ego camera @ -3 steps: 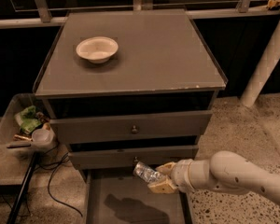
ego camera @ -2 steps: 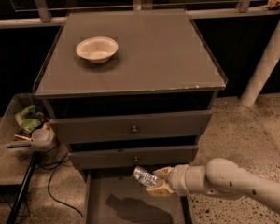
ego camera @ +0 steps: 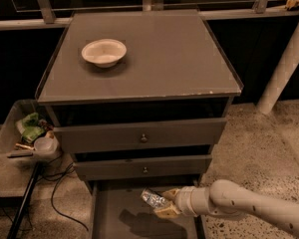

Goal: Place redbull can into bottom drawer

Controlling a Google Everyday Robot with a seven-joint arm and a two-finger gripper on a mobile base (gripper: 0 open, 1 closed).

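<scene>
The redbull can [ego camera: 153,198] is a small shiny silver can, tilted, held in my gripper [ego camera: 164,203] above the open bottom drawer [ego camera: 112,218]. The gripper is shut on the can; its tan fingers [ego camera: 168,211] show to the can's right. My arm reaches in from the lower right. The can's shadow falls on the drawer's plain grey floor below it. The drawer is pulled out under the two closed upper drawers [ego camera: 139,136].
A cream bowl [ego camera: 104,51] sits on the cabinet top [ego camera: 164,59]. A clear bin [ego camera: 10,133] with trash stands at the left, with cables [ego camera: 60,193] on the floor. A white pillar [ego camera: 284,68] stands at the right.
My gripper with the can has moved lower over the open bottom drawer. The arm has followed it.
</scene>
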